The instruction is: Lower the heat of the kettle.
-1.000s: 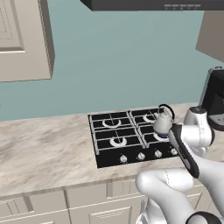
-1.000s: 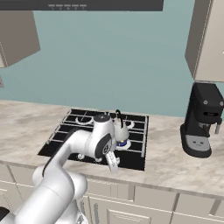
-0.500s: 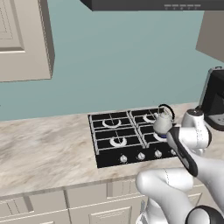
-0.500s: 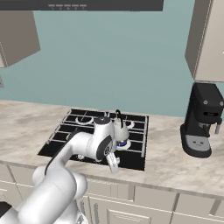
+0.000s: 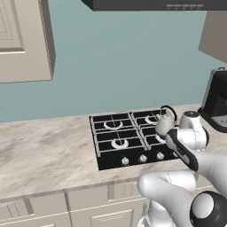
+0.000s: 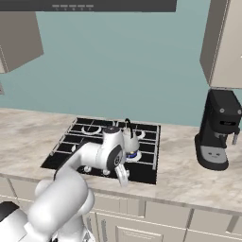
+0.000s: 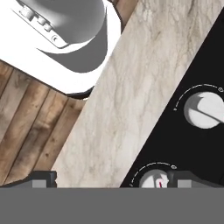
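The small silver kettle [image 5: 165, 120] [image 6: 131, 140] with a dark loop handle stands on the front right burner of the black stove [image 5: 116, 135] [image 6: 71, 144]. A blue flame [image 6: 134, 155] burns beneath it. My gripper [image 6: 123, 176] [image 7: 116, 179] hangs open over the stove's front right edge, pointing down, with nothing between its fingers. In the hand view, one white knob [image 7: 154, 180] lies just inside the right fingertip [image 7: 189, 177], and a second knob [image 7: 202, 109] lies farther along the row. The other fingertip [image 7: 43, 178] is over the wooden floor.
A tall black coffee machine [image 6: 218, 130] [image 5: 216, 99] stands on the counter right of the stove. More knobs [image 5: 142, 158] line the stove's front. Wall cabinets [image 5: 24, 40] and a hood [image 6: 94, 5] hang above. Wooden floor [image 7: 26, 113] lies below the counter edge.
The arm's wrist has drifted slightly left and lower over the stove's front right corner. The gripper stays open and the kettle has not moved.
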Available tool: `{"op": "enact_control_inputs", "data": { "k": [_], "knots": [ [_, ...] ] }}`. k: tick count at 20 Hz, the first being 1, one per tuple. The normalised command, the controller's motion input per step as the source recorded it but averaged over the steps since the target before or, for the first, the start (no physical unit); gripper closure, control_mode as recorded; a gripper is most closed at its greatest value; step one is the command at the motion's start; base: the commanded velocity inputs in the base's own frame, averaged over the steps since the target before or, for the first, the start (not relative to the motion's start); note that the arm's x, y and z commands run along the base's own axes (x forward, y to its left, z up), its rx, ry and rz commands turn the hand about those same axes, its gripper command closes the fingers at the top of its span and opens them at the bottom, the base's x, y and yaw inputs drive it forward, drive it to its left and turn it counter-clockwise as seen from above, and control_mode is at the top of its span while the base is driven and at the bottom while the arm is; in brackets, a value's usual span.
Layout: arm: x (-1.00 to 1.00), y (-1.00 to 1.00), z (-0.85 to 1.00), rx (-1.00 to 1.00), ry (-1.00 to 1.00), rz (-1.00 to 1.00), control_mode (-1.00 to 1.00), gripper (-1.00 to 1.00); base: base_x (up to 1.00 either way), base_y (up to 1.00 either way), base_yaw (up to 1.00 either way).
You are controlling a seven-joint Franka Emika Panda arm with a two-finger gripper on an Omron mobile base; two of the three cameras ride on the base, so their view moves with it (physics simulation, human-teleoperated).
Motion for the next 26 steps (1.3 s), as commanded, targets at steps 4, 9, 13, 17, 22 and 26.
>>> {"op": "enact_control_inputs", "data": {
  "k": [4, 9, 13, 17, 22, 26],
  "knots": [
    [0.14, 0.00, -0.15, 0.00, 0.05, 0.00, -1.00, -1.00, 0.00, 0.00, 0.00],
    [0.14, 0.00, -0.10, 0.00, 0.03, 0.00, -1.00, -1.00, 0.00, 0.00, 0.00],
    [0.14, 0.00, -0.09, 0.00, 0.00, 0.00, -1.00, -1.00, 0.00, 0.00, 0.00],
    [0.09, 0.00, -0.15, 0.00, 0.00, 0.00, -1.00, -1.00, 0.00, 0.00, 0.00],
    [0.09, 0.00, -0.16, 0.00, 0.00, 0.00, -1.00, -1.00, 0.00, 0.00, 0.00],
    [0.05, 0.00, -0.10, 0.00, 0.00, 0.00, -1.00, -1.00, 0.00, 0.00, 0.00]
  ]
}}
